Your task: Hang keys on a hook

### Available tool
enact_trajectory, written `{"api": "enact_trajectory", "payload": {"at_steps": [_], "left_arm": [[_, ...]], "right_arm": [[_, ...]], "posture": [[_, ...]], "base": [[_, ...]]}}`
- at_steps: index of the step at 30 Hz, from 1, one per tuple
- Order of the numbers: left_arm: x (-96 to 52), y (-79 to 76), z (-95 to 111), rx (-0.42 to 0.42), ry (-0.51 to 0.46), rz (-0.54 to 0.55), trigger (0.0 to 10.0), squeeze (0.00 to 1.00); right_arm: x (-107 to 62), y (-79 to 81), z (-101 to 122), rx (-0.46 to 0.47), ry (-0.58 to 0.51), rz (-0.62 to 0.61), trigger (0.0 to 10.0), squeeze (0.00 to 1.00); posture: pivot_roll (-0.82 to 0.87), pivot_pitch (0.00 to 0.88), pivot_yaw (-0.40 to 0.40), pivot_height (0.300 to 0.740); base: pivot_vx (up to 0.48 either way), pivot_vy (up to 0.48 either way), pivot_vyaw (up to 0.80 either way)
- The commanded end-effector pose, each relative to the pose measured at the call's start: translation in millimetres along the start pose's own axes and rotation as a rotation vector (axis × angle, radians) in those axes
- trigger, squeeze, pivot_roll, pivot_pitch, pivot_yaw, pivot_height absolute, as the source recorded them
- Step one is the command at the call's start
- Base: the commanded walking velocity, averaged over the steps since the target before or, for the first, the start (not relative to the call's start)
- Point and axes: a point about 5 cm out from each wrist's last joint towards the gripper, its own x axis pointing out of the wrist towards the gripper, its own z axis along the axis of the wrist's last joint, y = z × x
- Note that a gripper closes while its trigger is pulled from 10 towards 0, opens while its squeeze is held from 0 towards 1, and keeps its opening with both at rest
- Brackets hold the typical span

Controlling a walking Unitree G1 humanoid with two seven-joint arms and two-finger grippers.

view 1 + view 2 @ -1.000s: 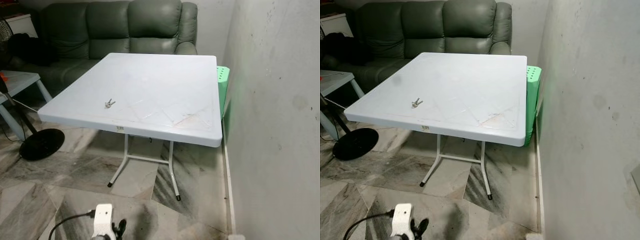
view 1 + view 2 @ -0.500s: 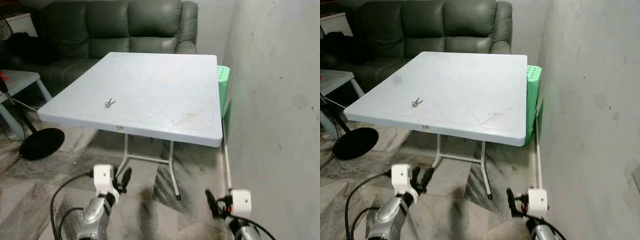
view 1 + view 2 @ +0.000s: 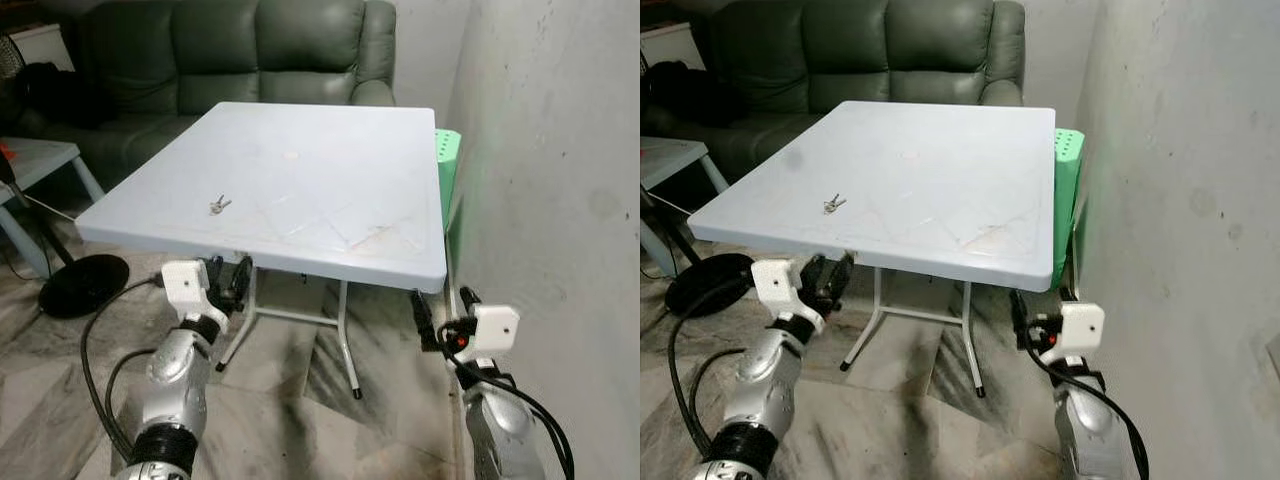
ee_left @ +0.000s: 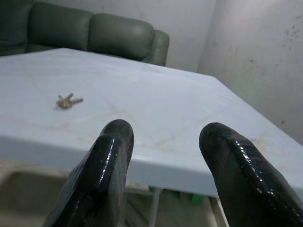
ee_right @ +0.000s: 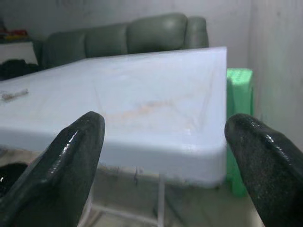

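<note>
I have the left pincer (image 3: 228, 281) raised a little above desk height in front of the near edge, its fingers (image 4: 102, 170) spread apart and empty. The keys (image 3: 218, 206) lie on the desk beyond and below it, near that edge. My right pincer (image 3: 440, 318) is in front of the desk's near right corner, fingers wide apart, also empty, with a green bin (image 3: 446, 170) beyond it against the wall. A sofa (image 3: 230, 50) stands behind the desk.
</note>
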Motion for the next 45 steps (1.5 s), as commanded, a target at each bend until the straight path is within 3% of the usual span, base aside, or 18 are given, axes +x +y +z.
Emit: {"api": "enact_trajectory", "payload": {"at_steps": [1, 6, 12, 22, 45], "left_arm": [[5.4, -1.5, 14, 0.010, -0.017, -0.018, 10.0, 0.00], [4.5, -10.9, 31, 0.012, -0.038, -0.047, 10.0, 0.00], [-2.1, -13.7, 40, -0.031, -0.030, -0.047, 10.0, 0.00], [-1.9, -16.5, 44, -0.014, 0.002, -0.062, 10.0, 0.00], [-0.9, -24.4, 46, -0.011, 0.036, -0.099, 10.0, 0.00]], "right_arm": [[9.3, 3.5, 17, -0.016, -0.043, 0.007, 10.0, 0.00], [6.9, 5.0, 32, -0.064, -0.054, 0.040, 10.0, 0.00], [-1.4, 7.7, 40, -0.052, -0.043, 0.043, 10.0, 0.00], [0.1, 13.1, 48, -0.052, -0.047, 0.041, 10.0, 0.00], [-2.2, 13.4, 48, -0.069, -0.018, 0.042, 10.0, 0.00]], "posture": [[0.09, 0.000, 0.072, 0.740], [0.08, 0.000, 0.073, 0.740], [0.08, 0.000, 0.072, 0.740], [0.07, 0.000, 0.079, 0.740], [0.07, 0.000, 0.083, 0.740]], "base": [[0.000, 0.000, 0.00], [0.000, 0.000, 0.00], [0.000, 0.000, 0.00], [0.000, 0.000, 0.00], [0.281, 0.000, 0.00]]}}
